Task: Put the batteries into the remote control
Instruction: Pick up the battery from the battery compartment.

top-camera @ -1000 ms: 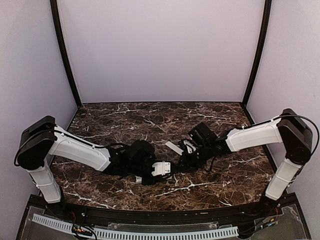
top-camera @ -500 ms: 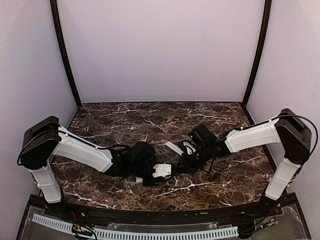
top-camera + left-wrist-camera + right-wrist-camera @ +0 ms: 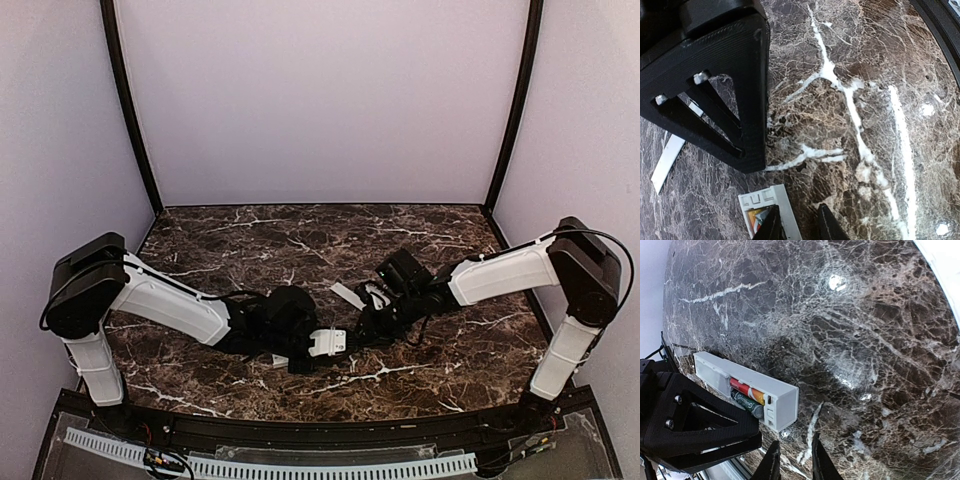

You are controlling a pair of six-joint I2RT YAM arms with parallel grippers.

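Remote control (image 3: 715, 367), batteries (image 3: 745, 388) seated, lies just beside left gripper (image 3: 799, 227), near right gripper (image 3: 792, 462); both grippers narrowly parted, empty

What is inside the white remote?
A red battery and a dark green battery lie side by side in the open slot of the remote control. The slot's floor beneath them is covered by the batteries, so it cannot be seen.

The left arm (image 3: 170, 305) and right arm (image 3: 500, 275) stretch low and inward, elbows out. The left gripper (image 3: 799, 225) and right gripper (image 3: 793, 462) meet tip to tip (close together), each with jaws slightly parted.
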